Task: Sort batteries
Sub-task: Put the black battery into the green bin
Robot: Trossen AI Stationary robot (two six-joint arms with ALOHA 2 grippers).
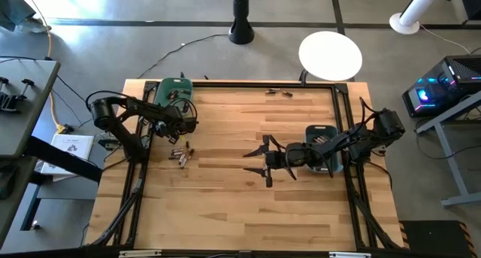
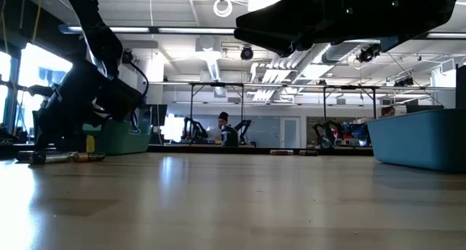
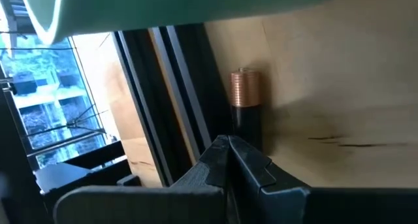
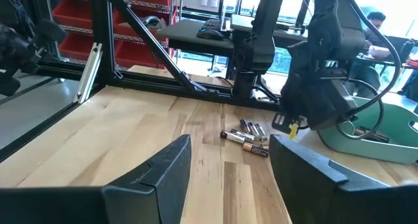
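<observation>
Several batteries [image 1: 180, 154]: loose heap, near-left of green bin [image 1: 171, 88].
Left gripper [image 1: 188, 125]: closed, empty, nearer.
Right gripper [image 1: 259, 162]: agape, empty, facing heap.

The copper-topped battery [image 3: 245, 113] has its lower end hidden behind the left gripper's fingers [image 3: 251, 168] (left wrist view).

floor [image 1: 188, 17]: grey concrete | white round table [image 1: 331, 53] beyond bench | red shelf bins [image 4: 144, 21] | ceiling strip lights [image 2: 182, 29] on
</observation>
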